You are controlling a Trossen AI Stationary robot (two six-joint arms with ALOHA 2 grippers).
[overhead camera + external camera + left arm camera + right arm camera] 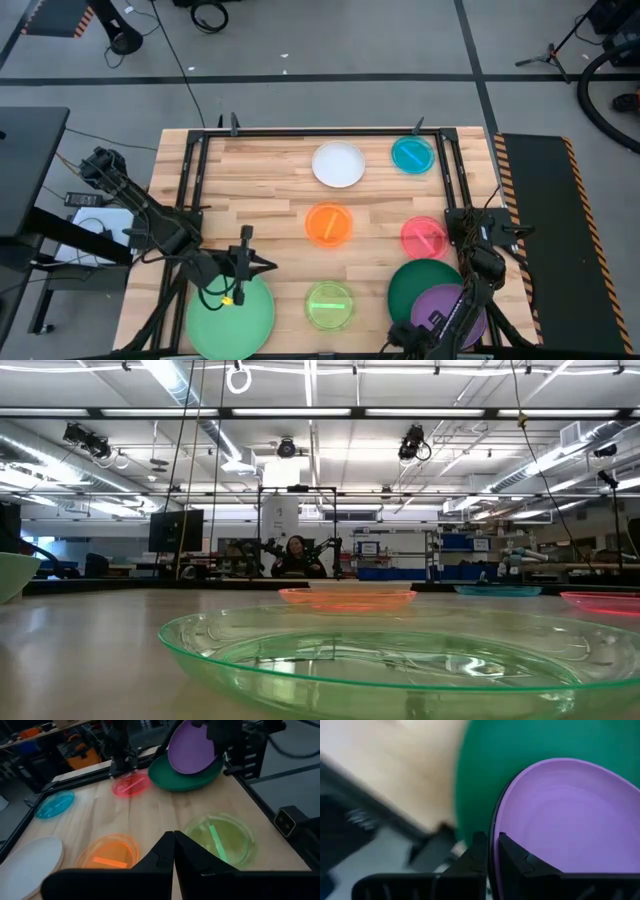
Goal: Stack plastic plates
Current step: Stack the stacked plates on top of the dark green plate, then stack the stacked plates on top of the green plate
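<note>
Here the right tool [490,851] pinches the purple plate's [570,815] rim.

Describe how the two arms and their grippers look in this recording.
Both arms are dark, near-black jointed links with black cables along them. The left gripper has two flat, dark, angular fingers and a small yellow-green mark hangs near it. The right gripper has matching dark, blocky fingers. A small white marking can be made out on the right arm.
</note>
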